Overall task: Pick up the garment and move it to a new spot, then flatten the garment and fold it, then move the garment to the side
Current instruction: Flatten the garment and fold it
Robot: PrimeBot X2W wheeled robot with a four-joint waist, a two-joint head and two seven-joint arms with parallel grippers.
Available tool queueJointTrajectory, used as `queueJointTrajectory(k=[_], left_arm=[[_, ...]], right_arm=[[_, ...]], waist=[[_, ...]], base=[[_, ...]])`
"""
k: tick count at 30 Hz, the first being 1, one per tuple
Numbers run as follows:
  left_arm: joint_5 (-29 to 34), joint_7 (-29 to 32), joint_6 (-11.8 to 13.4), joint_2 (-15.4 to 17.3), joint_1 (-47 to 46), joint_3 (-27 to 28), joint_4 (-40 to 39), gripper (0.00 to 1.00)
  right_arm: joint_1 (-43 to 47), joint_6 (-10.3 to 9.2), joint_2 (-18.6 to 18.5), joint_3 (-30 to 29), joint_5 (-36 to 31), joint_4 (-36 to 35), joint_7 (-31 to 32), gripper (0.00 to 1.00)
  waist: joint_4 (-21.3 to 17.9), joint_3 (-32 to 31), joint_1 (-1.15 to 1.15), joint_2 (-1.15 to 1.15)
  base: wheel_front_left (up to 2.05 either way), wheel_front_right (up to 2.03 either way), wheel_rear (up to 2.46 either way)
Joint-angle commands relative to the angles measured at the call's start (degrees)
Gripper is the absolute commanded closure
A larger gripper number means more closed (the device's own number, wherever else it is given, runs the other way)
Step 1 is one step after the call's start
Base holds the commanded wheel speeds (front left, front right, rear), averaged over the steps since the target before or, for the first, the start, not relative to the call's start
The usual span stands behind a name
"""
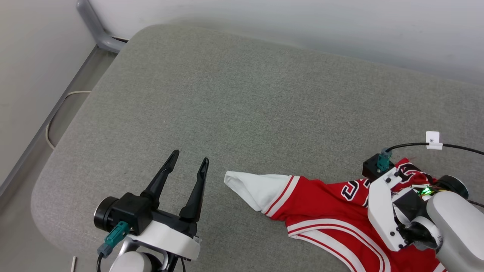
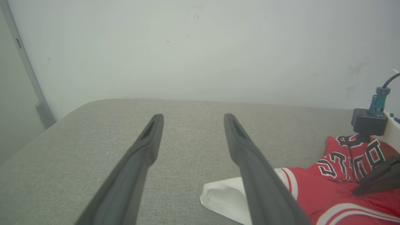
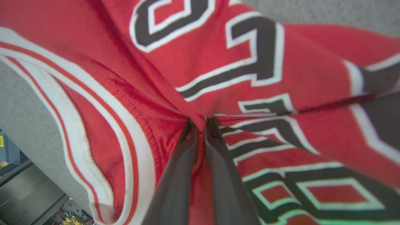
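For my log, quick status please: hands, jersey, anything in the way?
Right hand shut on red jersey, lettering up. Left hand open, apart from white sleeve. Nothing seen in the way on grey cushion.

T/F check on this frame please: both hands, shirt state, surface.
1. The right hand is shut on the garment. True.
2. The left hand grips the white sleeve. False: its fingers are spread open and hold nothing; in the head view the sleeve lies apart from it, to its right.
3. The garment is flat and folded. False: it is bunched and creased, pulled into a pinch at the right hand's fingertips.
4. Black white-edged lettering faces the right wrist camera. True.
5. The garment rests on a wooden table. False: it lies on a grey fabric cushion.
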Motion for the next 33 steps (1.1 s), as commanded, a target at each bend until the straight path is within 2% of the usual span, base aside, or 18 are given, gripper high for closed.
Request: queueJointTrajectory(k=[1,3,4,10,13,16,17,18,19,25,33], left_arm=[[0.0,-0.1,-0.1,0.0,-0.5,0.0,0.1,0.0],[-0.1,-0.1,-0.1,0.1,-0.5,0.0,0.2,0.0],[-0.4,-0.1,-0.1,0.2,-0.3,-0.2,0.4,0.0],[-0.6,-0.1,-0.1,0.5,-0.4,-0.7,0.6,0.0],[-0.6,-0.1,-0.1,0.7,-0.4,-0.4,0.7,0.0],[-0.8,-0.1,-0.1,0.8,-0.2,-0.4,0.9,0.0],[-0.9,-0.1,-0.1,0.8,-0.1,-0.6,1.2,0.0],[-1.0,-0.1,-0.1,0.9,0.1,-0.8,1.4,0.0],[-1.1,-0.1,-0.1,1.1,0.2,-0.8,1.6,0.0],[-1.7,-0.1,-0.1,1.7,1.0,-0.5,2.6,0.0],[-2.5,-0.1,-0.1,2.3,2.7,0.8,2.3,0.0]], right_arm=[[3.0,0.04,-0.5,2.4,0.6,1.9,1.0,1.0],[2.2,0.0,-3.9,4.1,1.7,1.5,0.9,1.0],[0.2,-0.05,-9.1,6.6,2.5,0.7,1.0,1.0],[-2.9,-0.03,-16.3,11.3,4.0,-1.1,-0.7,1.0],[-3.7,-0.02,-17.2,12.6,4.8,-0.9,-3.5,1.0],[-3.3,-0.02,-15.5,12.1,6.0,0.0,-6.9,1.0],[-3.0,-0.01,-14.2,11.9,6.2,0.3,-9.2,0.9],[-2.7,0.01,-13.2,11.9,6.2,0.7,-11.3,0.53],[-2.5,0.01,-12.3,11.8,6.2,1.3,-13.1,0.0],[-1.8,0.0,-8.6,7.3,8.4,3.2,-24.8,0.0],[2.4,-0.01,-6.2,-4.8,8.7,-0.4,-40.6,0.0]], waist=[[-0.2,-0.1,0.0,0.0],[-0.7,-0.4,0.0,0.0],[-1.3,-1.0,0.0,0.0],[-2.4,-1.6,0.0,0.0],[-3.0,-1.8,0.0,0.0],[-3.5,-1.9,0.0,0.0],[-3.8,-2.0,0.0,0.0],[-4.1,-2.1,0.0,0.0],[-4.4,-2.2,0.0,0.0],[-7.6,-4.1,0.0,0.0],[-13.6,-7.3,0.0,0.0]], base=[[0.0,0.0,0.0],[0.0,0.0,0.0],[0.0,0.0,0.0],[0.0,0.0,0.0],[0.0,0.0,0.0],[0.0,0.0,0.0],[0.0,0.0,0.0],[0.0,0.0,0.0],[0.0,0.0,0.0],[0.0,0.0,0.0],[0.0,0.0,0.0]])
